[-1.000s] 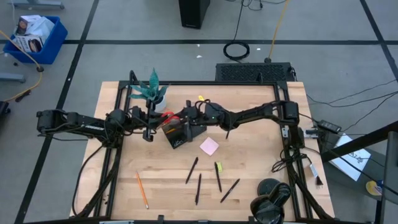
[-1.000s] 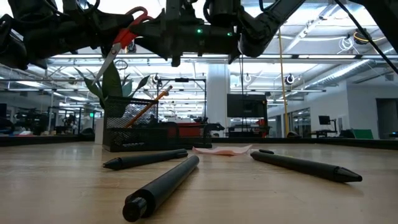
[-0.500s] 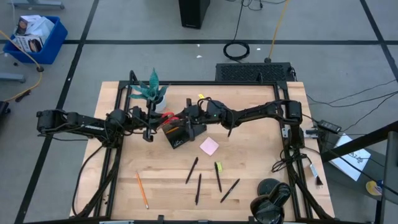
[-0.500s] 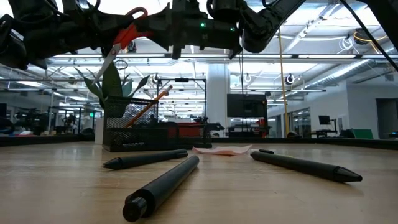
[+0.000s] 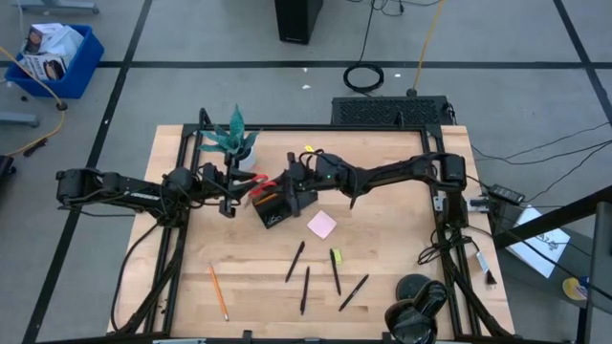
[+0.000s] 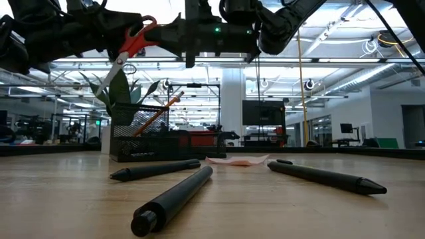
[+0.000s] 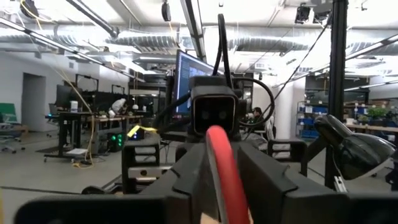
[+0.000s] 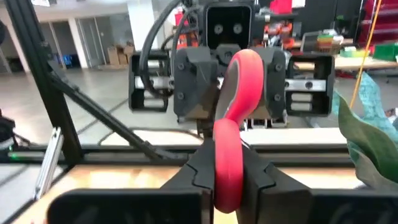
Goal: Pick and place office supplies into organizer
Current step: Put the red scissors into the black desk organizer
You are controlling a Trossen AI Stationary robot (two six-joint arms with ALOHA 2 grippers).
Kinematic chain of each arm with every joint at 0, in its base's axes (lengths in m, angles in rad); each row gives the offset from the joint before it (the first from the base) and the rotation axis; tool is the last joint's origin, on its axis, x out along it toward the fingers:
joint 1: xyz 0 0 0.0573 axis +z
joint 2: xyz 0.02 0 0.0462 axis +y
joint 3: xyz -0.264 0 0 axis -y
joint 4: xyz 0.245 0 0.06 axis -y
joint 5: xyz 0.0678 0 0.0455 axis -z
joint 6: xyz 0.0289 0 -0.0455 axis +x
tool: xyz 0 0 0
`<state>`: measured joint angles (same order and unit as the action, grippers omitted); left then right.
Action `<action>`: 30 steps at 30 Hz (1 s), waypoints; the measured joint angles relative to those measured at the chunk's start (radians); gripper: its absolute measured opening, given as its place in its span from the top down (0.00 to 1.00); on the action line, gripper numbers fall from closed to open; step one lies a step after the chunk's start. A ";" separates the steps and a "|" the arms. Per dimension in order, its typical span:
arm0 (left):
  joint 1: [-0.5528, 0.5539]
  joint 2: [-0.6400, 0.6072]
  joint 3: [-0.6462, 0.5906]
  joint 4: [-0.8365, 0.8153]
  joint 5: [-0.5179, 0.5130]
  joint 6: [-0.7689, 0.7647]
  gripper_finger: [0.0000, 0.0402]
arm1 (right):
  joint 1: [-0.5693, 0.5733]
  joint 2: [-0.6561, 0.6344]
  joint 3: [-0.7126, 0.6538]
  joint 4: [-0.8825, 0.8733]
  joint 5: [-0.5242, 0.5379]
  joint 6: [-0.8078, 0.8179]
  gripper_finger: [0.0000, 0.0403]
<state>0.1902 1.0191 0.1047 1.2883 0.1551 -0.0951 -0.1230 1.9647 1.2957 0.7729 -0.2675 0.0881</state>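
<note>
You have a handover in mid-air above the organizer (image 5: 273, 208) — a black mesh tray near the table's (image 5: 382, 287) middle, with an orange pencil (image 6: 158, 111) already leaning in it. The red-handled scissors (image 5: 260, 185) hang between the two arms, just above that tray, blades slanting down toward the plant (image 5: 229, 139) side.

Treat the scissors as a stiff, fairly light thing with smooth plastic loops that could pivot in a pinch. The handle loop is the sound place to hold, not the slick blades, and the point could snag the mesh on the way in.

Your right gripper (image 8: 227, 180) is clamped on a red handle loop, fingers closed tight on either side of it. Your left gripper (image 7: 221, 186) faces it with the other red loop between its fingers; they sit close beside the plastic, but they are opening to let it go.

Pens (image 5: 295, 261) and the pink sticky-note pad (image 5: 321, 225) lie untouched on the table.
</note>
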 joint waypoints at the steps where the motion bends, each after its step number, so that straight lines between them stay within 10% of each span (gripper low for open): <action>1: 0.000 -0.003 0.000 0.000 0.002 -0.006 0.72 | 0.000 -0.010 0.000 -0.030 0.000 -0.010 0.96; 16: 0.000 -0.188 0.000 -0.148 0.121 -0.073 0.63 | 0.016 -0.190 0.001 -0.300 0.183 -0.165 0.96; 30: -0.002 -0.195 0.000 -0.289 0.129 -0.076 0.63 | 0.020 -0.018 -0.001 -0.281 0.266 -0.182 0.95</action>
<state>0.1879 0.8238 0.1043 0.9989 0.2840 -0.1711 -0.1033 1.9464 1.2949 0.4924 -0.0014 -0.0944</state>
